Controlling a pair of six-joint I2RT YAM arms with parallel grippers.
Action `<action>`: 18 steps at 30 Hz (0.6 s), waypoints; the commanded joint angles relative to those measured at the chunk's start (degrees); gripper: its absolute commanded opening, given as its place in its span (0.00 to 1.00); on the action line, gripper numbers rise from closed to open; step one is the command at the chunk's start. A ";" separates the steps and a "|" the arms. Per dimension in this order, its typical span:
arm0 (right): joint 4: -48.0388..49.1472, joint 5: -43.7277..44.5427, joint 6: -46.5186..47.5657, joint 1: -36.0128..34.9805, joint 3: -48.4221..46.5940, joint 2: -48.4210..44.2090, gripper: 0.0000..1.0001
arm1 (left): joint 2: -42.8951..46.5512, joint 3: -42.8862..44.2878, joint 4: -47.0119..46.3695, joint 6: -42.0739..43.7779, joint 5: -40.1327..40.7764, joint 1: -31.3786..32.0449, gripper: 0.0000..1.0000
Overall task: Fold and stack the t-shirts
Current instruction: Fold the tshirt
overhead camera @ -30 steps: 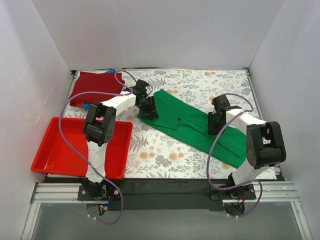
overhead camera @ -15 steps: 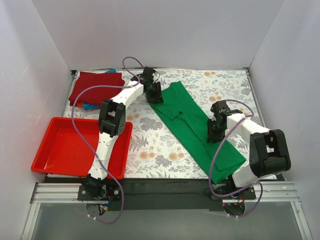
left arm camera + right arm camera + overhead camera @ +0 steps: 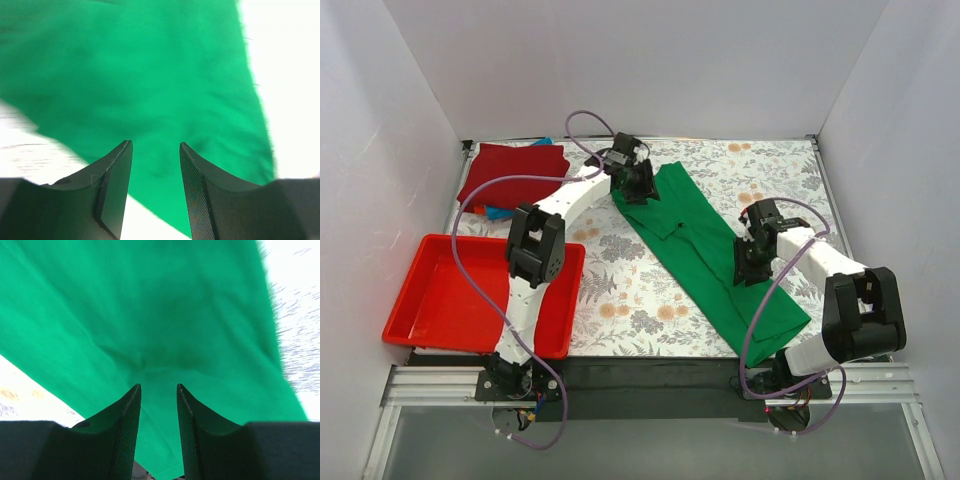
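My left gripper [image 3: 156, 145] is part open above the green t-shirt [image 3: 705, 250], and nothing fills the gap between my fingers. My right gripper [image 3: 159, 386] is poised just above it the same way, with nothing in its jaws. Since a second ago my left gripper has moved its end of the shirt away from the red tray [image 3: 410, 300] toward the back of the table [image 3: 640, 300]. My right one has barely shifted, so the shirt now stretches as a long straight band from back centre to near right. I count three t-shirts: the green one, one dark red t-shirt [image 3: 510, 172] folded at the back left corner, and a blue t-shirt [image 3: 500, 212] showing only as an edge beneath it. There is one tray, at the near left.
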State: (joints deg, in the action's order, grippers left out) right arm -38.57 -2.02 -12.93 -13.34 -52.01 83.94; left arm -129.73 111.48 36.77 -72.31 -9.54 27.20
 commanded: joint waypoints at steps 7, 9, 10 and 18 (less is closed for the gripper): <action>5.17 -6.85 -0.87 0.07 6.13 0.17 0.41 | -2.54 -4.78 -4.52 -6.79 -4.61 3.39 0.42; 5.87 -7.55 -1.22 -0.28 7.53 0.96 0.41 | -4.47 -4.96 -4.52 -6.79 -4.87 3.21 0.42; 6.22 -7.65 -1.40 -0.45 8.06 1.31 0.41 | -5.87 -4.96 -4.61 -6.96 -4.96 3.04 0.42; 7.28 -9.14 -5.09 -4.49 9.82 2.63 0.41 | -10.18 -4.88 -6.54 -7.93 -7.15 -1.71 0.42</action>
State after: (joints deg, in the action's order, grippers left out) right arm -32.80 -8.95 -15.81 -15.31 -44.53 84.49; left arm -135.59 107.53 29.67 -80.95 -19.59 28.21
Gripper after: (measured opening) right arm 0.406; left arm 0.414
